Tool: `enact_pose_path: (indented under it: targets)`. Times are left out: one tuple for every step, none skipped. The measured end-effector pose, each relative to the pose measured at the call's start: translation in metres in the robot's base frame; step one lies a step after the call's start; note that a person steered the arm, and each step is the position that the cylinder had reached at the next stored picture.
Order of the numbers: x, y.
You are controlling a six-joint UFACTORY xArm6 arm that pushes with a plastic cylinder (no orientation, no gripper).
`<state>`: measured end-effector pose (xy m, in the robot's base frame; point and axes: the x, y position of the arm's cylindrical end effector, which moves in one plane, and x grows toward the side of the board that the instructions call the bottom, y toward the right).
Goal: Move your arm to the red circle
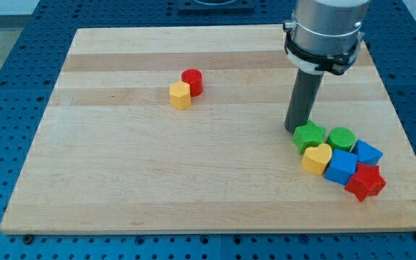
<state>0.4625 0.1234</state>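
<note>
The red circle [192, 81] is a short red cylinder at the board's upper middle-left. A yellow hexagon block [180, 94] touches it at its lower left. My tip [295, 129] rests on the board far to the right of the red circle, just left of and touching or nearly touching the green star [310, 135]. The dark rod rises from the tip to the grey arm body at the view's top.
A cluster sits at lower right: green star, green circle [341, 137], yellow heart [316, 158], blue cube [341, 167], a second blue block [368, 152], red star [365, 181]. The wooden board [121, 180] lies on a blue perforated table.
</note>
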Motion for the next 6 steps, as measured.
enact_pose_path:
  targets:
    - [-0.027, -0.027]
    - [-0.077, -0.055]
    - [-0.129, -0.090]
    - [-0.156, -0.137]
    - [-0.149, -0.183]
    - [-0.126, -0.201]
